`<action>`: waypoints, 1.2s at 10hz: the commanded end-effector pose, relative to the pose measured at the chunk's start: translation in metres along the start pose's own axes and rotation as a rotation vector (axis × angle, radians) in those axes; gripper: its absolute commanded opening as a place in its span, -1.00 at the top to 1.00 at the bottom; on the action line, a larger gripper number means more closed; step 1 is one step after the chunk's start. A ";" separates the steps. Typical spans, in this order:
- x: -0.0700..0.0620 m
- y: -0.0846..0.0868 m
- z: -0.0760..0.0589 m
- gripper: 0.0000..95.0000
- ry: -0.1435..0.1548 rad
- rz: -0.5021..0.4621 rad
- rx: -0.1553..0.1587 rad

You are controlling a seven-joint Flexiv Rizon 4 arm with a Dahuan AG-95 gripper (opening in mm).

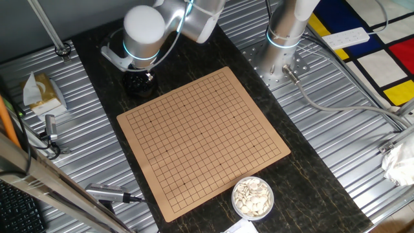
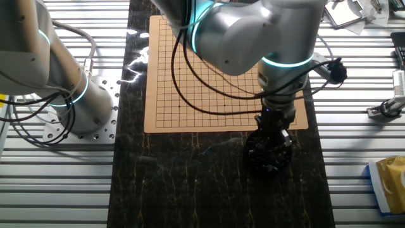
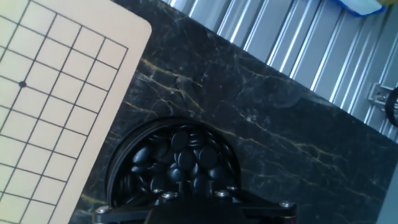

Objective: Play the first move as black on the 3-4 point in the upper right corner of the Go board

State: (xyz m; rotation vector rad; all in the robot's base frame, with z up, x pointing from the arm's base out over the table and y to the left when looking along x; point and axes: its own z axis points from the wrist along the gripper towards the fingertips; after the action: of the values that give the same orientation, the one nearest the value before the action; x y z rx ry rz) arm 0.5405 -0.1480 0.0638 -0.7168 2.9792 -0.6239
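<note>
While the silver robot arm is bent low over the near corner of the dark marbled tabletop (image 1: 310,175), its two-finger gripper (image 2: 270,147) is held directly above a round black bowl (image 3: 118,171) filled with glossy black Go stones (image 3: 180,160). From the hand view, the heap of black stones is seen just below the gripper's dark body, which fills the bottom edge of the picture; the fingertips themselves are hidden, so whether the fingers are spread, pressed together or pinching a stone cannot be told. No single black stone can be picked out as held.

Just beside the bowl, the square tan wooden Go board (image 1: 204,139) is laid flat on the marbled surface, and its thin black grid is bare of stones in every view. A printed star dot (image 3: 23,84) is seen near the board's rounded corner in the hand view. The crossing meant for the move cannot be singled out among the lines.

At the opposite corner of the board, a round clear bowl of white stones (image 1: 252,197) is set, well apart from the gripper. A yellow tissue packet (image 1: 45,92) is seen on the ribbed metal table (image 1: 90,155) to one side.
</note>
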 end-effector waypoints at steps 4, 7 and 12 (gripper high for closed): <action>0.000 0.000 -0.011 0.60 0.006 0.001 0.007; 0.000 0.000 -0.011 0.60 -0.011 0.013 0.005; 0.000 0.000 -0.011 -0.20 0.024 -0.019 -0.033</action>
State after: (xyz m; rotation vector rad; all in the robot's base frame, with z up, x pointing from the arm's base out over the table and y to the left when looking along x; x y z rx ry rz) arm 0.5409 -0.1429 0.0742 -0.7463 3.0230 -0.5862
